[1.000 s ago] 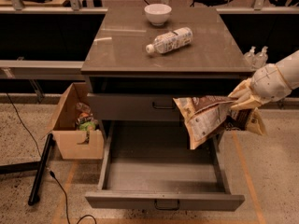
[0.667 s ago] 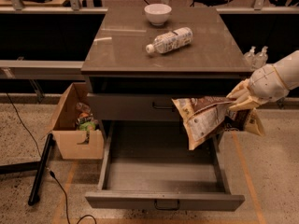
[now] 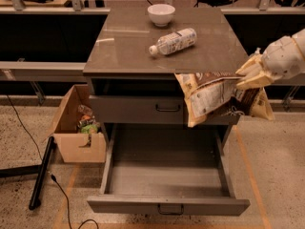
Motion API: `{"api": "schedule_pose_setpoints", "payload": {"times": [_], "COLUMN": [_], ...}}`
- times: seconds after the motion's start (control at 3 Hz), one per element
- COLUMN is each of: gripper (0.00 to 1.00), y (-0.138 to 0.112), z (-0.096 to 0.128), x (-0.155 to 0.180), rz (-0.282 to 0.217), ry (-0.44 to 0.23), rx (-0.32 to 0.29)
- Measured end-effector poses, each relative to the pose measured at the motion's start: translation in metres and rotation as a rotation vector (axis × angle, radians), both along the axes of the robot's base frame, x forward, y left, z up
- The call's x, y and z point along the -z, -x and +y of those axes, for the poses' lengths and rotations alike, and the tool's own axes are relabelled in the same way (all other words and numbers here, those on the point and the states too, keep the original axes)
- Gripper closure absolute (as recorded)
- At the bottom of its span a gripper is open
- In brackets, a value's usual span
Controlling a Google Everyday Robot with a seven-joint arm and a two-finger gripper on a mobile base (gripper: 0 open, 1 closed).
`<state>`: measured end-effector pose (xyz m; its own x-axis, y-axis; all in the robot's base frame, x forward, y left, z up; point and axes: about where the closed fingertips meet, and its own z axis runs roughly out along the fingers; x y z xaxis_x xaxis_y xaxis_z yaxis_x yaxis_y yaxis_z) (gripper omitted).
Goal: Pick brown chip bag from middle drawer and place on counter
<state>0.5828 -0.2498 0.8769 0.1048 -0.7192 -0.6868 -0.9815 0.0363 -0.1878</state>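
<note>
Here one gripper [image 3: 249, 74] reaches in from the right edge of the scene, level with the right front corner of the counter [image 3: 128, 51]. Its pale fingers [image 3: 252, 67] are pressed together on the upper right part of the single brown chip bag [image 3: 212, 97], pinching the crinkled foil. The bag hangs in the air from that hold. It sits in front of the cabinet's right side, its top edge just at the height of the counter's near rim, its lower part covering the right end of the closed upper drawer front [image 3: 138, 109]. It touches neither the counter top nor the drawer below, as far as can be seen.

The middle drawer [image 3: 167, 205] is pulled out toward the near side, and its flat floor is bare. It has one dark handle on its front.

Two things stand on the counter: one white bowl [image 3: 161, 14] at the far edge, and one clear plastic bottle [image 3: 173, 41] lying on its side nearer the middle, cap pointing left.

On the floor to the left stands one open cardboard box [image 3: 71, 142] with some items inside. One black pole [image 3: 41, 173] lies beside it, further left and nearer.
</note>
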Motion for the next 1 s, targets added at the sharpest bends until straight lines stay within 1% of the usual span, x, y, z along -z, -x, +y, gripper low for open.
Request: {"api": "schedule_pose_setpoints", "payload": {"times": [0.33, 0.67, 1.0], "gripper": [1.0, 1.0, 1.0], "y": [-0.014, -0.051, -0.101], "z": [0.004, 0.016, 0.025], "x": [-0.037, -0.057, -0.056], "rz": [0.018, -0.005, -0.046], "ry": [0.0, 0.033, 0.056], "rx": [0.02, 0.066, 0.164]}}
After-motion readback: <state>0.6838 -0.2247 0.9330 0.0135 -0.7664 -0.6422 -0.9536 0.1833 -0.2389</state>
